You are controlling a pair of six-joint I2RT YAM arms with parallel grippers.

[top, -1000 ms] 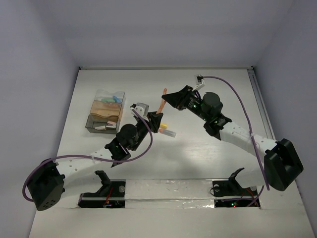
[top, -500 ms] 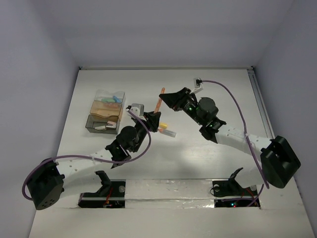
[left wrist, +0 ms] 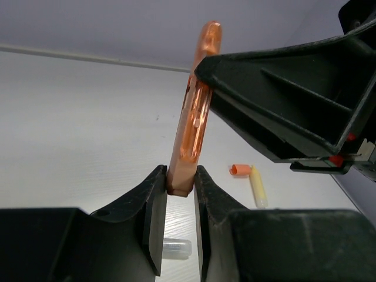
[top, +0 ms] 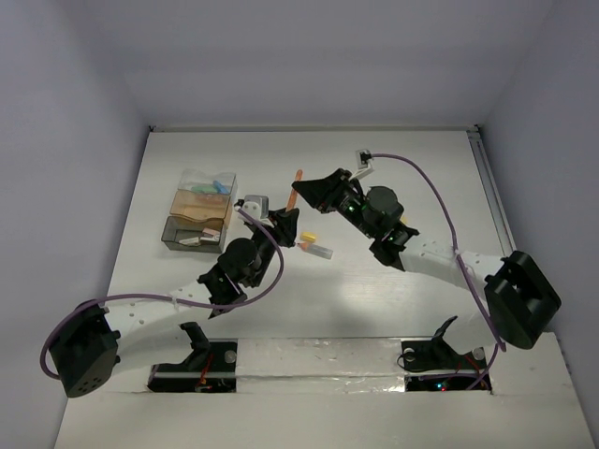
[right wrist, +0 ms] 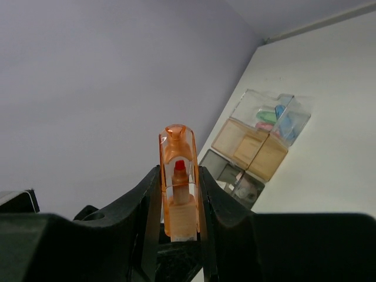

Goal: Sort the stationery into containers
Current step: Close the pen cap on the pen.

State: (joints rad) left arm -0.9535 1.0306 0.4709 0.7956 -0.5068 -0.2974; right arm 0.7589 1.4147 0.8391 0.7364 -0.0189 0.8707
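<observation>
An orange highlighter (top: 296,189) with a clear orange cap is held above the table by both grippers. My left gripper (left wrist: 180,179) is shut on its lower, solid end. My right gripper (right wrist: 178,171) is shut on the capped end (right wrist: 178,176), where the red tip shows through the cap. The right gripper's fingers (left wrist: 276,106) press the highlighter (left wrist: 197,111) from the right in the left wrist view. The containers (top: 174,234), a clear box with tan and grey sections, stand to the left. Their far clear compartment holds blue, green and pink stationery (top: 213,185).
On the table under the grippers lie a yellow piece (left wrist: 257,187), a small orange cap (left wrist: 239,170) and a clear cap (left wrist: 175,248). In the top view these loose pieces (top: 315,246) sit just right of the left gripper. White walls enclose the table.
The right arm has swung left, carrying the capped end with it. The highlighter has shifted slightly left and stands more upright. Both grips are unchanged.
</observation>
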